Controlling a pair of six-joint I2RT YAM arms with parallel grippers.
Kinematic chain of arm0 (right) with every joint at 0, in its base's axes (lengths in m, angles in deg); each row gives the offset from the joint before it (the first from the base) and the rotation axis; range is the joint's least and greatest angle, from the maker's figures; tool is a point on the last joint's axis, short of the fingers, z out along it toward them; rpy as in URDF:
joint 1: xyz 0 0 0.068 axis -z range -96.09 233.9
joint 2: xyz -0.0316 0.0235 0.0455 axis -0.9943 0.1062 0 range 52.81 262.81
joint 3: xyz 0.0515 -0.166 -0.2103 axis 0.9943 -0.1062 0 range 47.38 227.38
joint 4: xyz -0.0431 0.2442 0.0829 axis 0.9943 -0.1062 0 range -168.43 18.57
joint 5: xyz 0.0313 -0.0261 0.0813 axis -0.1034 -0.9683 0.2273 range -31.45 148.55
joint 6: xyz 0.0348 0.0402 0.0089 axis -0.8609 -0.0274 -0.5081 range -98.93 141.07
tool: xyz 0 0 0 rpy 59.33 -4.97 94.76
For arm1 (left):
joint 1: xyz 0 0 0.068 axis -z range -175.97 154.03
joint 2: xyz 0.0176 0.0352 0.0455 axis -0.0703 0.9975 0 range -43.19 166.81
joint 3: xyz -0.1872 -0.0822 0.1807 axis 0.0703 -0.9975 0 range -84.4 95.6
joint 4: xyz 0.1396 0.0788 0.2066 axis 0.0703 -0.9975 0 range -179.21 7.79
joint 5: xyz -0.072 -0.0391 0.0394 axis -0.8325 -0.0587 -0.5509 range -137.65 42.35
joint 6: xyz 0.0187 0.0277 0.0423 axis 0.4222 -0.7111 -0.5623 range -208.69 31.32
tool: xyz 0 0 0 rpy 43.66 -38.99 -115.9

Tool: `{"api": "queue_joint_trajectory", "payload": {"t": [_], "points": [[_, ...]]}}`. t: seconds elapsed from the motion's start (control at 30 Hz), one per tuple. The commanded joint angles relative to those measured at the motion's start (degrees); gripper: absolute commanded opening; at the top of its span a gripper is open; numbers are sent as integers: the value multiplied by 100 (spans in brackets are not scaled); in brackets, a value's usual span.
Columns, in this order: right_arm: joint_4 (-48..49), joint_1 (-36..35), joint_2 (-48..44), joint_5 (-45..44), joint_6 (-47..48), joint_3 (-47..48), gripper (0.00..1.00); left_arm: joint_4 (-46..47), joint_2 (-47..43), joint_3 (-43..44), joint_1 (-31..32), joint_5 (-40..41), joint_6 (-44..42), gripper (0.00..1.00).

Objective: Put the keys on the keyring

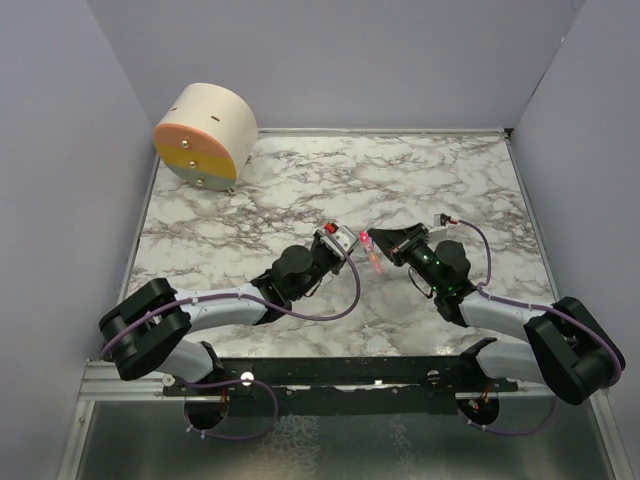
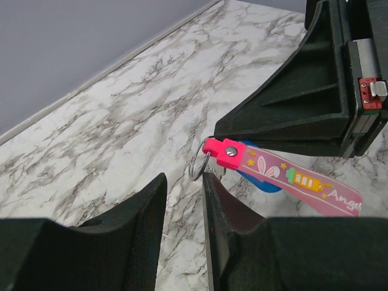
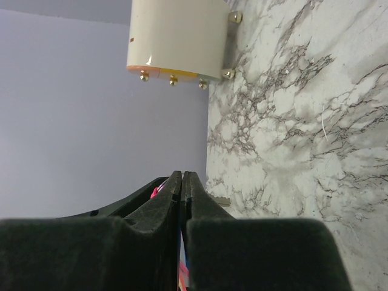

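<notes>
Right gripper (image 3: 182,177) clamped shut on the pink fob (image 2: 285,176), keyring (image 2: 197,167) dangling off its end just beside my left gripper (image 2: 185,179) (barely parted, empty). Ring's thin, light, probably slippery, so I'd pinch its wire edge-on.

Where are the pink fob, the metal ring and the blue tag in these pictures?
pink fob (image 2: 285,177): left wrist view, on the printed middle of its flat body.
metal ring (image 2: 191,168): left wrist view, on the left curve of the wire.
blue tag (image 2: 267,185): left wrist view, on the edge showing under the fob.
</notes>
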Motion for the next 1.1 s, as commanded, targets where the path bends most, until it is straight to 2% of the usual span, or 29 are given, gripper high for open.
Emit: {"api": "queue_joint_trajectory", "payload": {"t": [0.0,0.6,1.0,1.07], "points": [[73,32,18,-12,-33,74,1,345,-45,-15,13,-304,-177,32],[96,32,-9,22,-45,56,1,413,272,97,13,-311,-240,29],[102,32,63,71,-14,100,1,522,269,104,13,-232,-272,8],[71,32,62,82,34,128,1,531,273,106,11,-246,-276,2]]}}
